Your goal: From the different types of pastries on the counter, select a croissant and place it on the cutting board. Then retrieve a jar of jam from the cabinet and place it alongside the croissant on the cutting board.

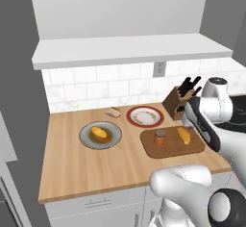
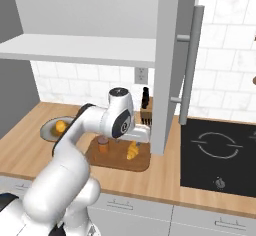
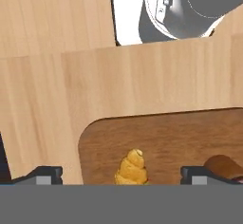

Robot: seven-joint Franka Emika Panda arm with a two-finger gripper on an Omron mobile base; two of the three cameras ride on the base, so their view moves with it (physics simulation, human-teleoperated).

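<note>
Now, by label:
Gripper (image 3: 121,175): jaws spread wide, nothing between them; fingertips (image 3: 45,174) standing far to either side of the croissant in the hand view, clear of it.
Croissant (image 1: 183,135): lying on the cutting board, toward its right half in the left base view; golden-yellow, ridged, one tapered end pointing up in the hand view.
Jar of jam (image 1: 159,137): standing upright on the same board, just beside the croissant, apart from it; orange body, darker brown lid.
Cutting board (image 1: 173,150): dark reddish-brown, rounded corners, flat on the counter (image 1: 72,163) near its front edge, close to the knife block.
Orange bun (image 1: 99,133): resting in a grey plate (image 1: 86,142) left of the board, well apart from it.
Pale tan pastry (image 1: 113,111): lying on the bare counter behind the grey plate, near the tiled wall.
Red-rimmed plate (image 1: 144,116): sitting behind the board, between the tan pastry and the knife block (image 1: 175,103).
Cabinet (image 1: 129,50): light grey-white shelf slab above the counter; door (image 2: 167,65) swung open in the right base view.
Arm: reaching over the board's right end, wrist above the croissant.
</note>
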